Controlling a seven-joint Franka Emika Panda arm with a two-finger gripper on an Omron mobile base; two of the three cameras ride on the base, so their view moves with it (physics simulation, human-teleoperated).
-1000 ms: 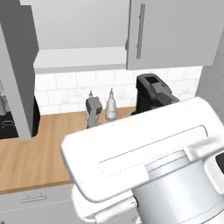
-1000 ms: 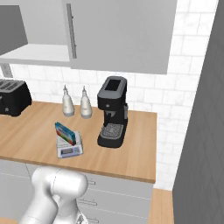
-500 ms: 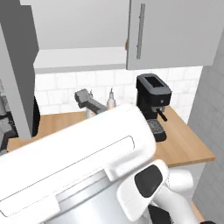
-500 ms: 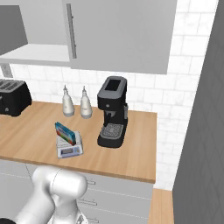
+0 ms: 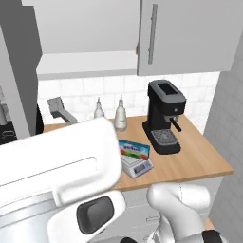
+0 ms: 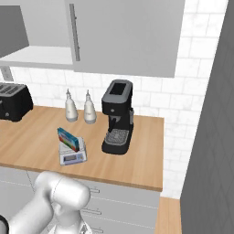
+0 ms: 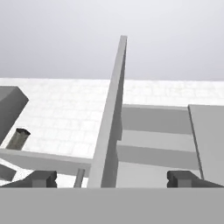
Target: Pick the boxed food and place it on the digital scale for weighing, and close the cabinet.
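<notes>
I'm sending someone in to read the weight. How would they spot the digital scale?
On the wooden counter, look left of the black coffee machine. The digital scale is the low light-grey block with a sloped display; unlike the two bottles behind, it carries the blue boxed food.

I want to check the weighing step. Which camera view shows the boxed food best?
The right base view: the boxed food sits unobstructed on the digital scale. The left base view also shows it, closer to the arm's body. The hand view looks at the open cabinet door.
</notes>
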